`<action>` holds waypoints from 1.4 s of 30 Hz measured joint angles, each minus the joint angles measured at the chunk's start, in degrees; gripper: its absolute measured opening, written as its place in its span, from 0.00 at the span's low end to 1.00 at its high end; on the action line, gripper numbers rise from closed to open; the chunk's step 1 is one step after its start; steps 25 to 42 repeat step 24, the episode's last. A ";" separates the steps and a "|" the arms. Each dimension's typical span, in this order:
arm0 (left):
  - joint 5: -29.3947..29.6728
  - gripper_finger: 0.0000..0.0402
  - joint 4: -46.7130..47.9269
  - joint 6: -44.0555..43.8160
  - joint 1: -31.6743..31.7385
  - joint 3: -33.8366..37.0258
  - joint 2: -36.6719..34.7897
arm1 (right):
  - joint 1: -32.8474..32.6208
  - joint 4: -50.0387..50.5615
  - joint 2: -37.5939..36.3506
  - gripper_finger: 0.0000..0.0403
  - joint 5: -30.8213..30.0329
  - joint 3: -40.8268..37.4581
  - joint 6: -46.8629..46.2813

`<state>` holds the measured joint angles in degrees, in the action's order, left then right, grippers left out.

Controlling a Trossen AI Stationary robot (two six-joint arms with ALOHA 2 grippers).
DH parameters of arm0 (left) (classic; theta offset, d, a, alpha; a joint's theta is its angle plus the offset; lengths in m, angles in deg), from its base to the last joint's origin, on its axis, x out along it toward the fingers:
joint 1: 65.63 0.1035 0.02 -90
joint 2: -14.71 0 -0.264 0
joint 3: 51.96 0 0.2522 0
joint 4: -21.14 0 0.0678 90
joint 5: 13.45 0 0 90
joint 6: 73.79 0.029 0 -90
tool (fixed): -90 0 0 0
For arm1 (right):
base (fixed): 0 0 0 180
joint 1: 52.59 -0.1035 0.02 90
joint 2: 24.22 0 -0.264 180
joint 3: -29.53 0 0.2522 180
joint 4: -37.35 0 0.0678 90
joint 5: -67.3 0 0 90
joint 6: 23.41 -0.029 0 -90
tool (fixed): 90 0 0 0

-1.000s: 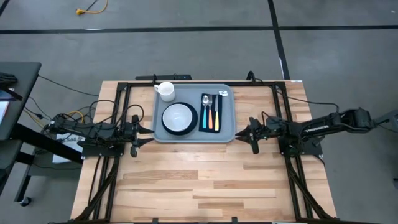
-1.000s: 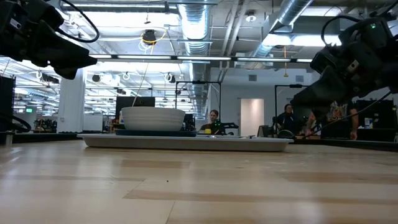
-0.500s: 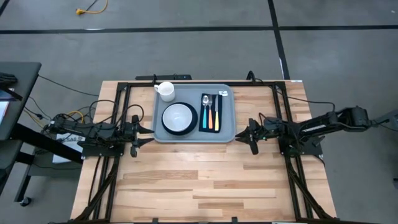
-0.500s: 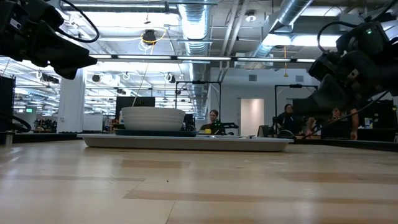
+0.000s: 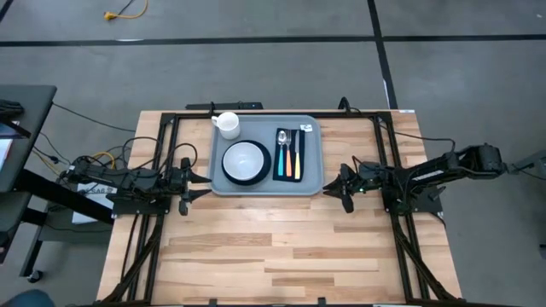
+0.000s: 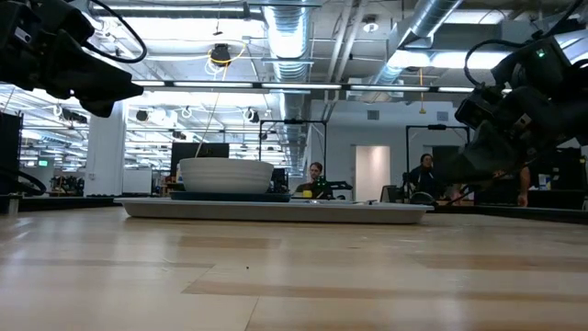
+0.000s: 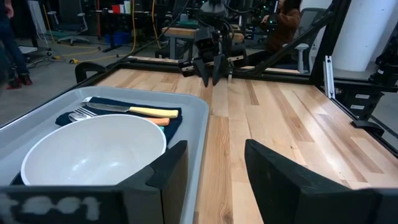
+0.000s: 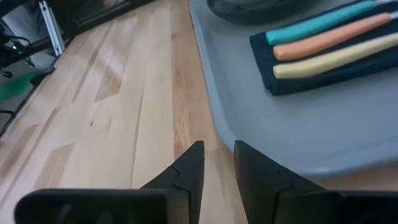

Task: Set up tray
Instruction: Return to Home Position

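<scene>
The light grey-blue tray (image 5: 311,175) lies flat on the wooden table, in its far middle. On it stand a white bowl (image 5: 246,159) on a dark plate, a white mug (image 5: 227,124) at the far left corner, and a navy napkin (image 5: 290,155) carrying cutlery with teal, orange and yellow handles (image 8: 323,37). My left gripper (image 5: 194,183) (image 7: 214,171) is open, level beside the tray's near left corner (image 7: 200,118). My right gripper (image 5: 344,189) (image 8: 219,165) hangs by the near right corner (image 8: 214,118), open only by a narrow gap. Neither touches the tray.
Bare wooden table (image 5: 281,247) stretches from the tray to the near edge. Black frame rails (image 5: 171,119) run along the table's far and side edges. In the low view, people sit in the room behind the tray (image 6: 276,210).
My right gripper has come down a little by the tray's near right corner, and its arm has shifted with it. The tray and everything on it have stayed put.
</scene>
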<state>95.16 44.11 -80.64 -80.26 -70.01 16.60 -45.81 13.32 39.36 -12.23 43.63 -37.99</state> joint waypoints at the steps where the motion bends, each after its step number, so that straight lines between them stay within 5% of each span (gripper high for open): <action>1: 0.00 0.37 0.00 0.00 -0.01 0.00 0.00 | 0.00 0.04 0.31 0.20 0.00 0.00 -0.02; 42: 0.00 0.37 -0.02 0.00 0.00 0.00 0.00 | 0.00 0.03 3.21 0.20 0.00 0.00 -0.01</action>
